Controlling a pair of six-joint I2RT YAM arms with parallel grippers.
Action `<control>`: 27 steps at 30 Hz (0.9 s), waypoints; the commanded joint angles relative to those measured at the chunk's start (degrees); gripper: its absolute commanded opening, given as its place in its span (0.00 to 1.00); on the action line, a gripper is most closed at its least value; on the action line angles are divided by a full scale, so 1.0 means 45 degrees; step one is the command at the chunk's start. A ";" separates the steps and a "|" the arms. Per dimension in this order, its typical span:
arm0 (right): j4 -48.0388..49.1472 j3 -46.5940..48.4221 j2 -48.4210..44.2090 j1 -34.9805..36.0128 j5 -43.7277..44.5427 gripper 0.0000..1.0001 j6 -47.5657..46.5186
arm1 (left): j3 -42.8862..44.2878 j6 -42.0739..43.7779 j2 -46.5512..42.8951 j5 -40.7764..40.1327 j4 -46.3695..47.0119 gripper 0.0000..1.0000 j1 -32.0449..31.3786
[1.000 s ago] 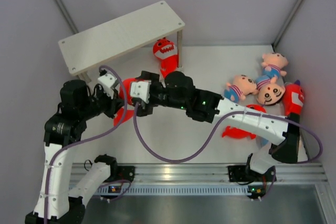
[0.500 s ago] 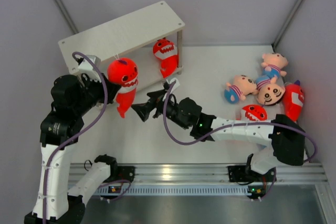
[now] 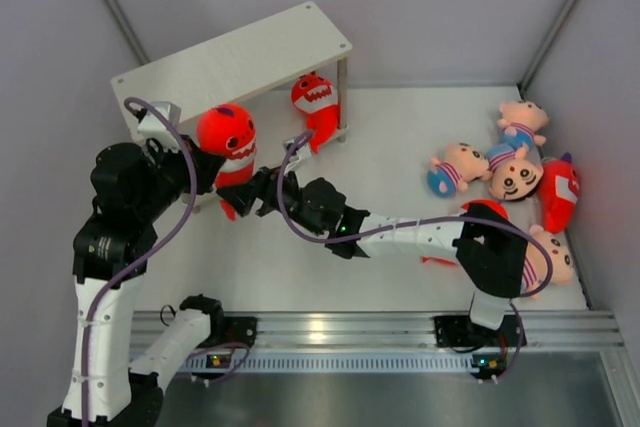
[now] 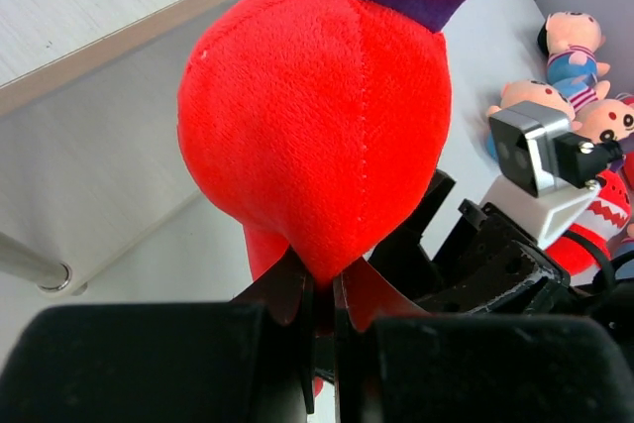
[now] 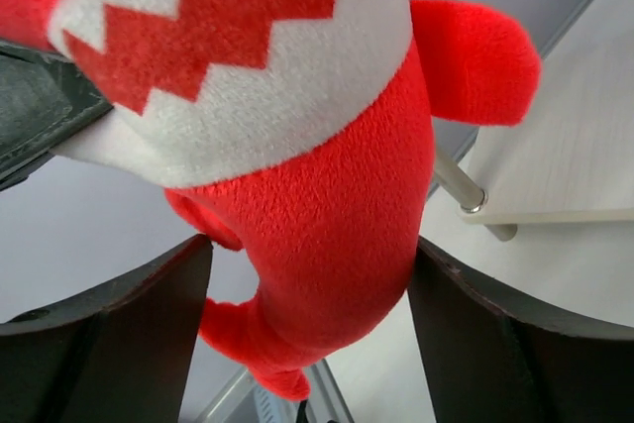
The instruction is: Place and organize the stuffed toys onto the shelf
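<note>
My left gripper (image 4: 325, 289) is shut on the lower back of a red shark's (image 4: 317, 126) head and holds it up in front of the white shelf (image 3: 230, 59). In the top view this shark (image 3: 228, 137) hangs by the shelf's left end. My right gripper (image 5: 312, 274) stands open around its body (image 5: 327, 205), one finger close on each side. A second shark (image 3: 315, 105) stands on the lower board. Three boy dolls (image 3: 455, 167) and another shark (image 3: 560, 189) lie at the right, and one more doll (image 3: 548, 262) lies near the front.
The right arm (image 3: 400, 235) stretches across the middle of the table toward the shelf. Part of a further red shark (image 3: 486, 209) shows behind its elbow. Grey walls close in the left, back and right sides. An aluminium rail (image 3: 380, 332) runs along the near edge.
The left arm has lifted the shark up and left toward the shelf. The right gripper drew away from it, then came back with its fingers around the shark's body.
</note>
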 commanded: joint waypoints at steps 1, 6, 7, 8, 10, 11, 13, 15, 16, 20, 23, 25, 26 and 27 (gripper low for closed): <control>-0.0004 0.1177 0.0033 0.0039 -0.0366 0.79 0.0473 | 0.0534 -0.0321 -0.0127 -0.0104 0.1001 0.00 0.0070; 0.0228 0.0320 -0.0064 0.0039 -0.0034 0.86 0.1058 | 0.0711 -0.0067 -0.0089 -0.0398 0.1158 0.00 0.0051; 0.0286 0.0221 -0.0064 0.0020 0.0044 0.85 0.1117 | 0.0691 -0.0067 -0.0069 -0.0359 0.1158 0.00 0.0051; 0.0403 0.0143 -0.0045 0.0020 0.0064 0.82 0.1098 | 0.0614 -0.0106 -0.0108 -0.0320 0.1158 0.00 0.0051; 0.0152 0.0181 -0.0064 0.0000 0.0064 0.68 0.1020 | 0.0477 -0.0106 -0.0166 -0.0416 0.1158 0.00 0.0051; 0.0092 0.0239 -0.0064 0.0019 0.0064 0.60 0.1000 | 0.0438 -0.0087 -0.0186 -0.0436 0.1158 0.00 0.0051; 0.0013 0.0201 -0.0142 -0.0039 0.0200 0.25 0.1078 | 0.0360 -0.0067 -0.0225 -0.0456 0.1139 0.00 0.0051; -0.0064 0.0045 -0.0375 -0.0117 0.0298 0.00 0.1000 | 0.0184 -0.0048 -0.0323 -0.0475 0.1119 0.00 0.0070; -0.0181 -0.0014 -0.0474 -0.0156 0.0376 0.00 0.0942 | -0.0068 0.0049 -0.0381 -0.0572 0.1119 0.00 0.0070; -0.2460 -0.0247 -0.1215 -0.0332 0.1136 0.00 -0.0012 | -0.1528 0.0750 -0.1179 -0.1995 0.1119 0.12 0.0070; -0.3949 -0.1588 -0.2074 -0.0507 0.1722 0.00 -0.0560 | -0.2899 0.2078 -0.2115 -0.2059 0.1003 0.56 0.0070; -0.4572 -0.2432 -0.2797 -0.0528 0.2289 0.00 -0.0815 | -0.3737 0.2936 -0.3012 -0.1437 0.0963 0.84 0.0070; -0.4808 -0.3113 -0.2992 -0.0547 0.2446 0.00 -0.1010 | -0.3994 0.3424 -0.3308 -0.1355 0.0905 0.89 0.0070; -0.5062 -0.3390 -0.3342 -0.0547 0.2583 0.00 -0.1070 | -0.4209 0.3700 -0.3601 -0.1470 0.0885 0.91 0.0070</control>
